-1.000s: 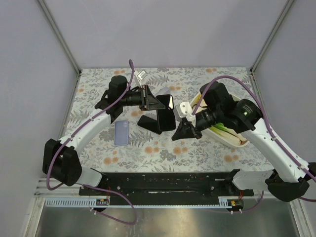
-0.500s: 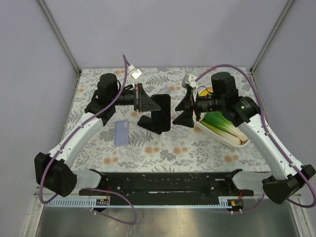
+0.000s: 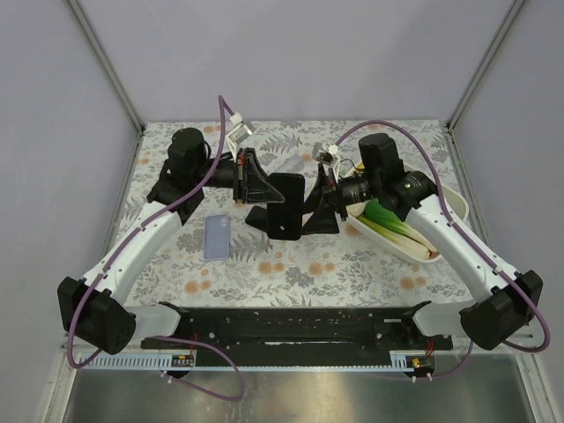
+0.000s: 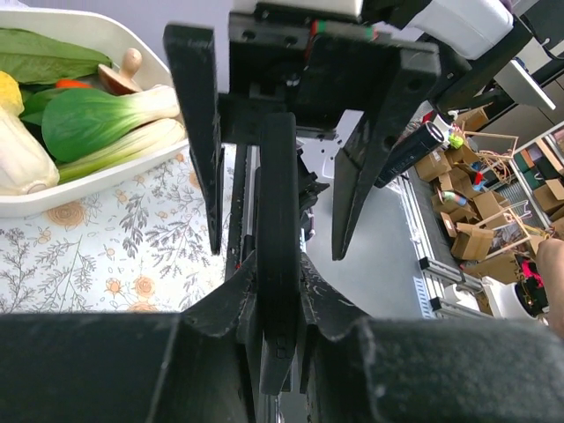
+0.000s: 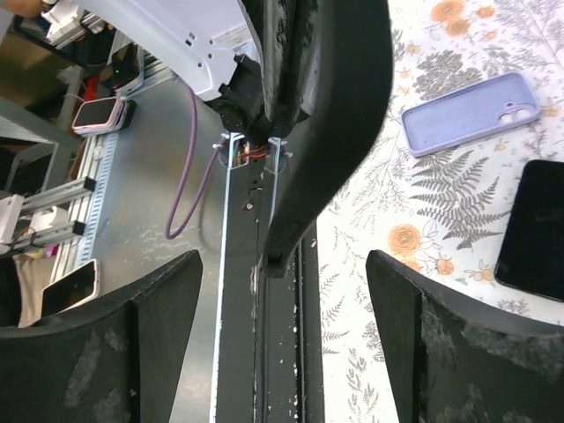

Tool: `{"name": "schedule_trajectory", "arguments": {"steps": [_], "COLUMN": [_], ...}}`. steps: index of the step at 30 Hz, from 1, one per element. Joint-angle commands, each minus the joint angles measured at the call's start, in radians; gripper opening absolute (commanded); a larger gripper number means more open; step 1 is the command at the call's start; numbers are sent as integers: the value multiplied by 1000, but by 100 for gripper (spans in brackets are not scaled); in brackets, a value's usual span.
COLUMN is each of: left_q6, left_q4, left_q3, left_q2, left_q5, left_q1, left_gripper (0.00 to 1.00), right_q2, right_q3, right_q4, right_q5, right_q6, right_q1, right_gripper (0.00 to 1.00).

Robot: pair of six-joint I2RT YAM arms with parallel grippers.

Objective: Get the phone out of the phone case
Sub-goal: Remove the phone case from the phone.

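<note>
Phone (image 3: 286, 204) stood upright over mid-counter (image 3: 352, 264), edge-on btwn both arms. The left pincer (image 4: 278, 352) was clamped on its near edge, while the right pincer (image 5: 280, 264) was spread wide w/ one finger either side of the far edge, gripping nothing. We saw no split btwn phone & dark case, so we judged removal not yet done: closing the right side & pulling apart was left. A lilac case (image 3: 216, 236) & a flat black slab (image 3: 263, 218) lay on the counter nearby.
</note>
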Motion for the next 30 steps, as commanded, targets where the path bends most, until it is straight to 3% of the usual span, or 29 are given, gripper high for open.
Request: {"name": "schedule_trajectory", "arguments": {"steps": [1,7,19,24,30], "left_q6": [-16,-154,-106,-103,-56], "left_q4": [127,294,240,237,196], "left_q3": [62,26,4,0,-2], "left_q2": [-25,-17,-31,-37,-36], "left_q5": [8,7,18,24,34], "left_q1": [5,3,3,3,5], "left_gripper": [0,0,0,0,0], "right_q2": [12,20,18,20,-2], "right_q3": [-50,-113,-67,-70,-75], "right_q4": [128,234,194,179,162], "right_q5": [-99,-102,-102,-116,-171], "right_q6": [64,119,95,81,40], "right_q1": [-2,1,3,1,1], "right_gripper": [82,78,70,54,19]}}
